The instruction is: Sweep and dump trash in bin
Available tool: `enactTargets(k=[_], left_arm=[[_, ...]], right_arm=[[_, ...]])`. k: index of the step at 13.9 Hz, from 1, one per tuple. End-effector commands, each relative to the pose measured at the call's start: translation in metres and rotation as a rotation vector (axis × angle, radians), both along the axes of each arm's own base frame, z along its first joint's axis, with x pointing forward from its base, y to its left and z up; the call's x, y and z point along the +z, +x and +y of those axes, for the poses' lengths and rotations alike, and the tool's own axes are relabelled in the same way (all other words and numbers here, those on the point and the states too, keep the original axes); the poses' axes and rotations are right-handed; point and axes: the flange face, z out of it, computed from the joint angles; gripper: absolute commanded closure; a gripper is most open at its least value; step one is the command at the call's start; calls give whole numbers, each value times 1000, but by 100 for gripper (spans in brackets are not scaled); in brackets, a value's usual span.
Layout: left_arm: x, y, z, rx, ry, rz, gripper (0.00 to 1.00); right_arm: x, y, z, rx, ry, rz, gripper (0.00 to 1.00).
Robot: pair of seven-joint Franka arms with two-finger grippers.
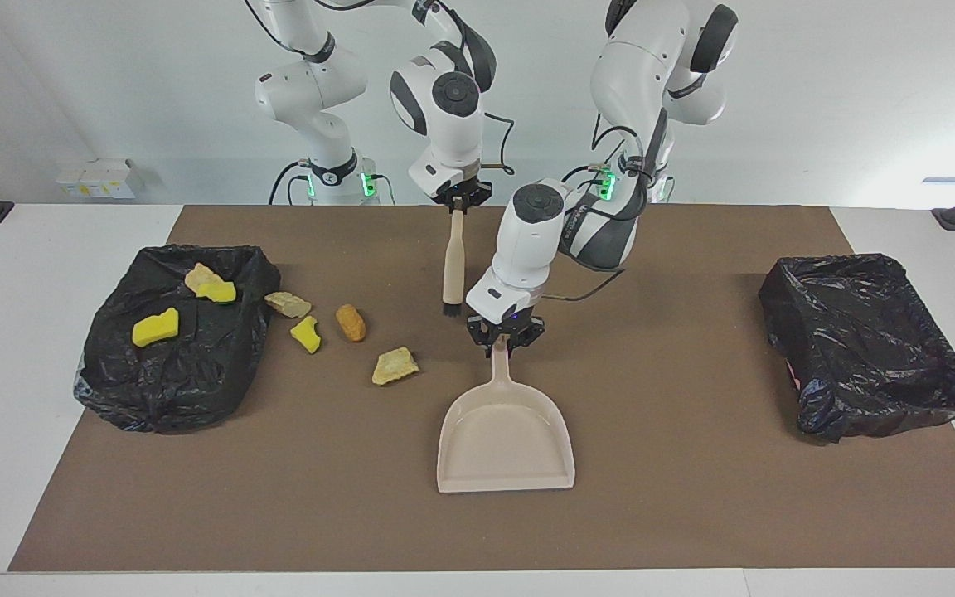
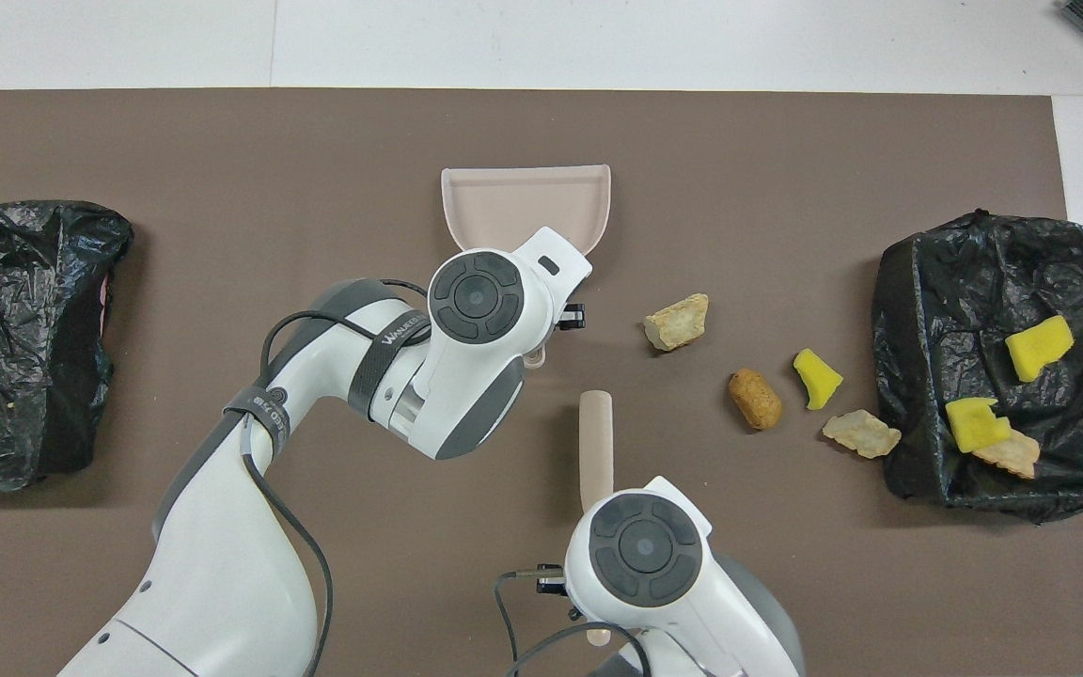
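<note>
A beige dustpan [image 1: 504, 439] lies flat on the brown mat, its handle pointing toward the robots. My left gripper [image 1: 504, 338] is shut on the end of that handle. My right gripper [image 1: 459, 199] is shut on the handle of a beige brush [image 1: 451, 265], which points away from the robots with its dark bristles just above the mat beside the dustpan handle. Trash lies toward the right arm's end: a tan chunk [image 1: 395, 366], an orange-brown lump [image 1: 351, 322], a yellow bit [image 1: 306, 334] and another tan chunk [image 1: 288, 304]. In the overhead view the brush [image 2: 595, 442] shows above the right hand.
A crumpled black bag [image 1: 171, 373] at the right arm's end carries yellow bits [image 1: 155, 327] and a tan chunk [image 1: 198, 276] on top. A black-lined bin [image 1: 867, 340] stands at the left arm's end. The brown mat [image 1: 693, 497] covers the table's middle.
</note>
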Motion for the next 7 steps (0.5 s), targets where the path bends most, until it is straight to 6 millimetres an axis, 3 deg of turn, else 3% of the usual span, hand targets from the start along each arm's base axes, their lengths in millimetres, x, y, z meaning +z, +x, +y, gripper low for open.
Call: enactTargets(k=[1,4,7], left_arm=[[10,8,7,14,12,7,100],[37,18,36,4,30,6,100],[73,21,79,-90,89,53,100]], right_arm=[[6,13,-38,-62,-59,28,100],[9,39,-82,-119,-132,30,100],[6,60,-122,-143,-231,-10,100]])
